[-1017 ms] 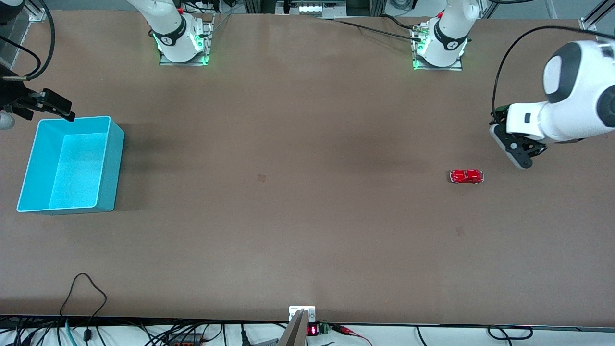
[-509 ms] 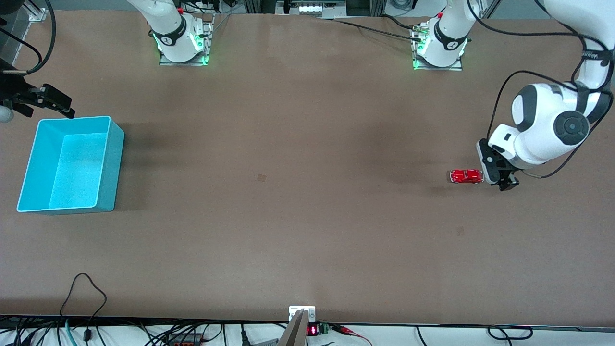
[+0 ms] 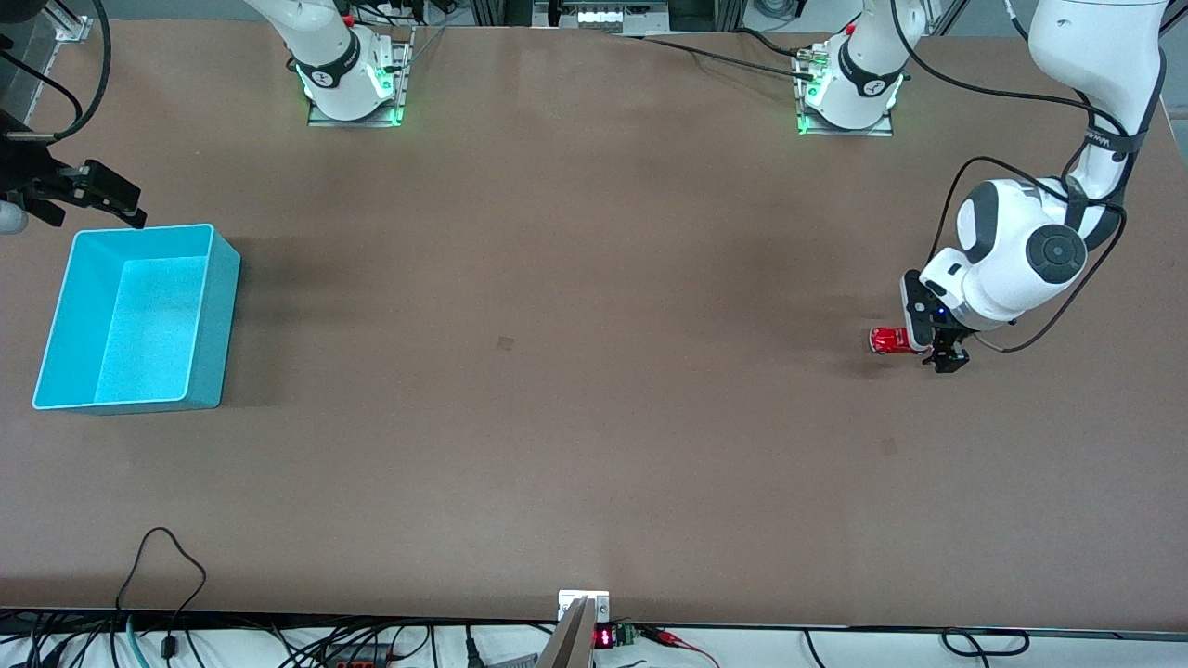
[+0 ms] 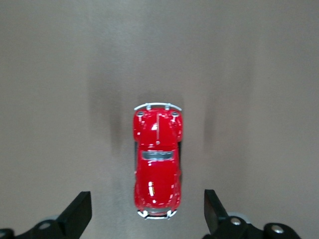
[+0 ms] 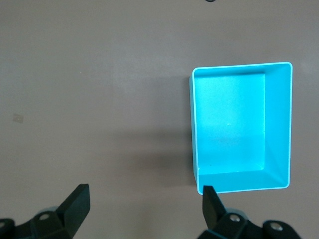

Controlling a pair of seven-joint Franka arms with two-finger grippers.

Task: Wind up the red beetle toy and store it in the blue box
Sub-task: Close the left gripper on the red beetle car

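Front view: the left gripper (image 3: 936, 345) has swung down from well above the surface (image 3: 594, 417) and now sits low over the red beetle toy (image 3: 889, 340), covering the end of it that points toward the left arm's edge of the surface. The toy has not moved; it rests on its wheels near that edge, well apart from the blue box (image 3: 135, 317), which stands empty at the right arm's edge. The right gripper (image 3: 88, 197) waits high in the air by the box's edge nearest the robot bases.

Left wrist view: the toy (image 4: 157, 164) lies lengthwise below the two fingers (image 4: 77, 213), which stand wide on either side and touch nothing. The approach is still under way, and closing on the body is likely the next step; winding and storing are not yet begun.

Right wrist view: the box (image 5: 241, 127) shows a bare floor, and the right fingers (image 5: 75, 204) stand wide, holding nothing.
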